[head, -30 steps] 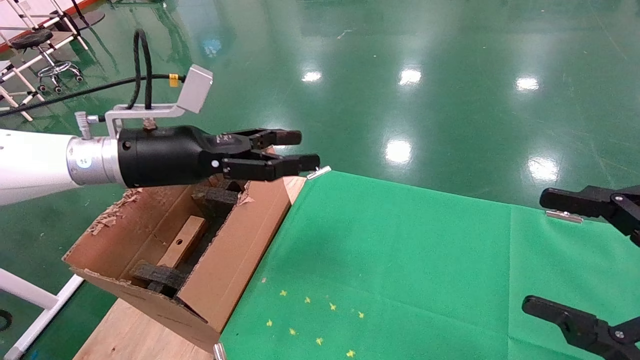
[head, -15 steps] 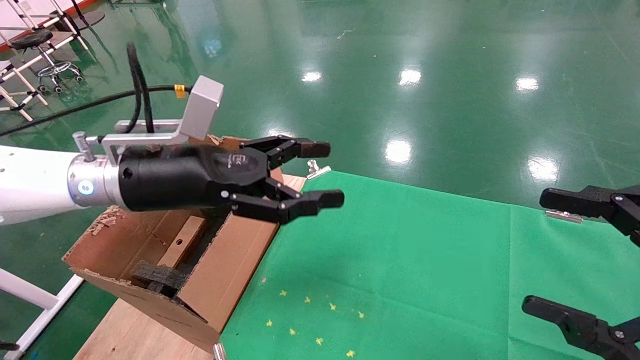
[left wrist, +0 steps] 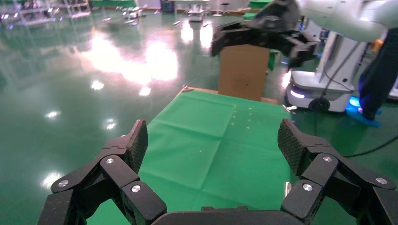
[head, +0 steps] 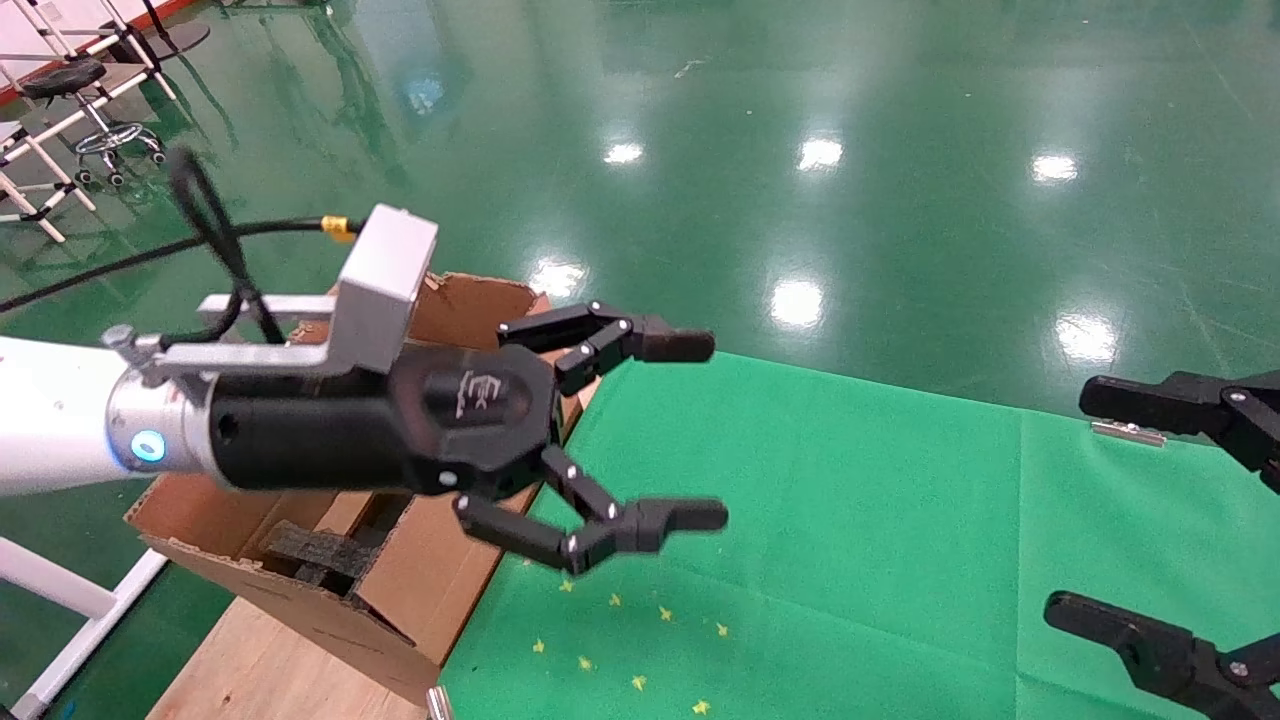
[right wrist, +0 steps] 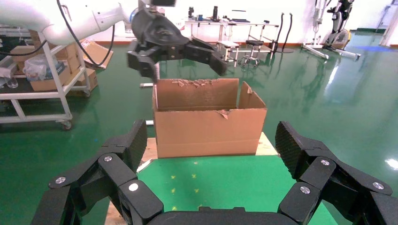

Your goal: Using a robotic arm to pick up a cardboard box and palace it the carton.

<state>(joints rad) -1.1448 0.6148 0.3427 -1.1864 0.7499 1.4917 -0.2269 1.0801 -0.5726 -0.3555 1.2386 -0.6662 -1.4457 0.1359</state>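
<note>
Your left gripper (head: 700, 430) hangs in mid-air with its fingers spread wide and nothing between them, held above the left edge of the green cloth (head: 850, 520), just beside the carton (head: 440, 570). The white arm (head: 50, 430) behind it reaches in from your left, a blue ring glowing at the silver wrist and a grey camera block (head: 385, 275) riding on top. The carton stands on the wooden tabletop (head: 260, 670) at the left edge of the cloth, flaps upright and edges torn, with black foam blocks (head: 315, 550) showing inside; from the right wrist view the same carton (right wrist: 209, 124) sits at the far end of the cloth, with the left gripper (right wrist: 187, 54) above it. The small cardboard box cannot be made out in any view; the arm covers most of the carton's interior. Your right gripper (head: 1100, 505) waits at the right edge of the head view above the cloth, its fingers likewise parted and empty. Small yellow marks (head: 640, 640) dot the cloth near you.
</note>
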